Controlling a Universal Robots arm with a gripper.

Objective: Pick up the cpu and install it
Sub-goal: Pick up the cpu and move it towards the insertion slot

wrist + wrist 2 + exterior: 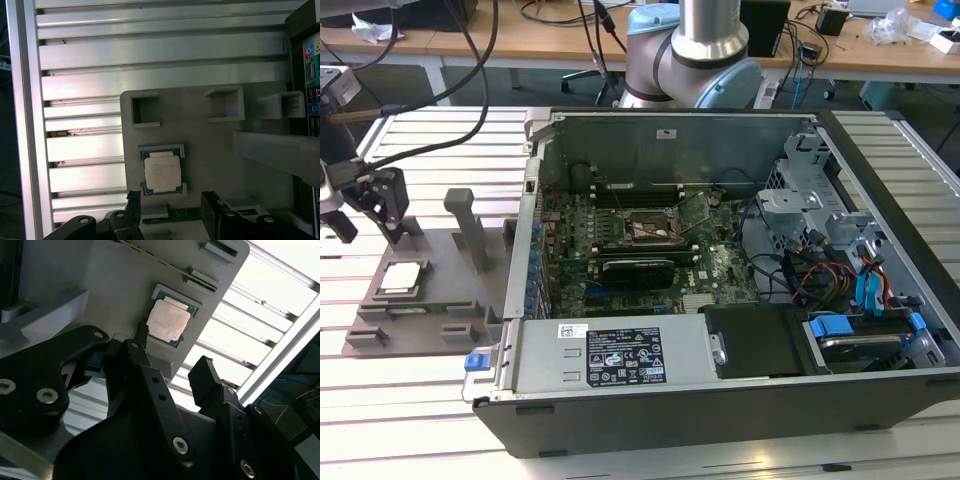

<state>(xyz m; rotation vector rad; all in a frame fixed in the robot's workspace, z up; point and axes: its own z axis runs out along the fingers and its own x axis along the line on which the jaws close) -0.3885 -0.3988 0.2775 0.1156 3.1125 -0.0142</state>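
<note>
Exterior view shows a slatted metal table [430, 140], probably a lab, hand [368, 225] spread empty near the cpu [402, 277].

The cpu [162, 172] is lying flat in its shallow seat on the grey tray [210, 145], which is resting on the slatted metal table [85, 75]. The gripper [172, 201] is hovering near the cpu, its black fingers [133, 207] standing wide apart, gripping nothing.

Robotics lab: slotted aluminium table [420, 420], cable-strewn benches [880, 52], opened computer case [720, 415].
</note>
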